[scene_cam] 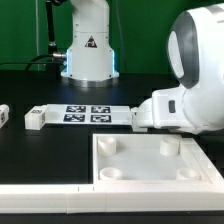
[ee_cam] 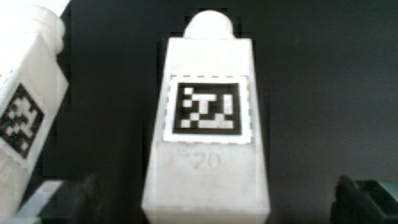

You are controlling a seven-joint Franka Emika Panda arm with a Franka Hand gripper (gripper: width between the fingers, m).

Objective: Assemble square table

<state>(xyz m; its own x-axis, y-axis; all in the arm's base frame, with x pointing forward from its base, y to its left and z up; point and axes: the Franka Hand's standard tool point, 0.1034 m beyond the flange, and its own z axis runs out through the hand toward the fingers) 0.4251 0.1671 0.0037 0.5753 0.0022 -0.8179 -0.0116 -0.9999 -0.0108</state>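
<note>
We are fetching a leg [ee_cam: 208, 120]: it lies ungripped on the table [ee_cam: 111, 100] between the wide-open jaws of our gripper [ee_cam: 210, 203], so next we should lower, close, then carry it to the tabletop [scene_cam: 150, 165].

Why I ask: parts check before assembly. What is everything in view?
tabletop: one, white, exterior view's front right.
marker board: one, white with four black tags, mid-table.
legs: two, white, at the board's exterior-view left.
tagged leg: one, white, close up in the wrist view.
tagged piece: one, white, beside that leg.
border bar: one, white, along the front.
table: one, black.
arm: one, white, exterior view's right.
fingers: two, dark, open, flanking the tagged leg.
</note>
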